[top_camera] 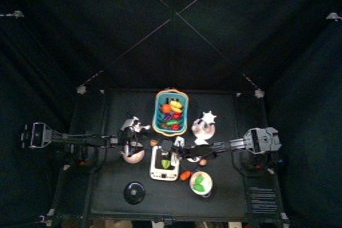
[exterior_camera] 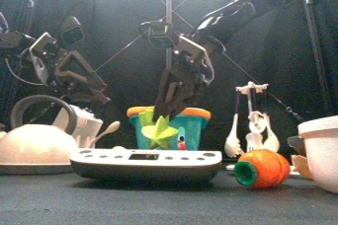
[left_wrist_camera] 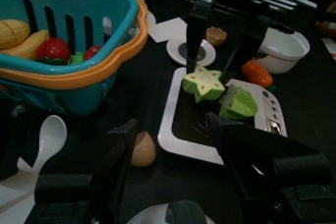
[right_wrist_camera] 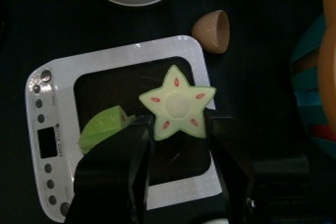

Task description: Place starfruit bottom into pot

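A green star-shaped starfruit piece [right_wrist_camera: 178,110] sits between the jaws of my right gripper [right_wrist_camera: 182,140], which is shut on it just over the white scale [right_wrist_camera: 118,100]. It also shows in the front view [exterior_camera: 161,130] and the left wrist view [left_wrist_camera: 203,83]. A second green starfruit piece [left_wrist_camera: 242,103] lies on the scale beside it. The white kettle [exterior_camera: 38,148] stands left of the scale, under my left gripper [left_wrist_camera: 178,144], which is open and empty.
A teal and orange basket [left_wrist_camera: 73,31] of toy fruit stands behind the scale. A brown egg-shaped piece [left_wrist_camera: 143,150], a white spoon [left_wrist_camera: 46,135], an orange toy [exterior_camera: 264,168] and a white bowl [exterior_camera: 321,150] lie around it.
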Available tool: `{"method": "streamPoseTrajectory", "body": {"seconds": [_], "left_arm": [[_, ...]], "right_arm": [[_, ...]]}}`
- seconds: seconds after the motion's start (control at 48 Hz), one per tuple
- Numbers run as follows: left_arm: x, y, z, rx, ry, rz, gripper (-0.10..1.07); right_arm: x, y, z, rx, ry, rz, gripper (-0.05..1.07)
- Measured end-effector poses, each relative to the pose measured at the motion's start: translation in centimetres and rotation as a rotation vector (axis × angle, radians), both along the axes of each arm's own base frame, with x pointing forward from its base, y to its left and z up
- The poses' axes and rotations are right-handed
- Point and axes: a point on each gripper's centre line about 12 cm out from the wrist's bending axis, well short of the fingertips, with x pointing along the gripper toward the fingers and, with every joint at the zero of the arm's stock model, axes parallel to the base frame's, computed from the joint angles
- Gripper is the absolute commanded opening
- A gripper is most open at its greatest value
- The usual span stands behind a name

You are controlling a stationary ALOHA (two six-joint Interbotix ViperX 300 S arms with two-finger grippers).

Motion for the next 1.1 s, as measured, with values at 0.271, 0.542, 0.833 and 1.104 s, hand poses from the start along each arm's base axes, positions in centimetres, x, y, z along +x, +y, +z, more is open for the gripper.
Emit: {"method": "streamPoseTrajectory", "body": {"seconds": [0.271,0.542,0.833,1.104], "left_arm": [[0.0,-0.1,0.0,-0.001,0.002,-0.004,0.93],[0.0,-0.1,0.0,-0.002,0.001,-0.003,0.93],[0.2,-0.1,0.2,-0.004,-0.005,-0.002,0.93],[0.5,-0.3,0.5,-0.007,-0.013,-0.012,0.93]], "right_arm": [[-1.8,1.6,2.5,0.012,-0.046,0.026,0.72],[-6.9,6.9,4.4,0.128,-0.069,0.103,0.72],[-12.5,12.3,2.5,0.348,0.034,0.122,0.72],[-15.3,13.9,0.6,0.444,0.169,0.070,0.74]]}}
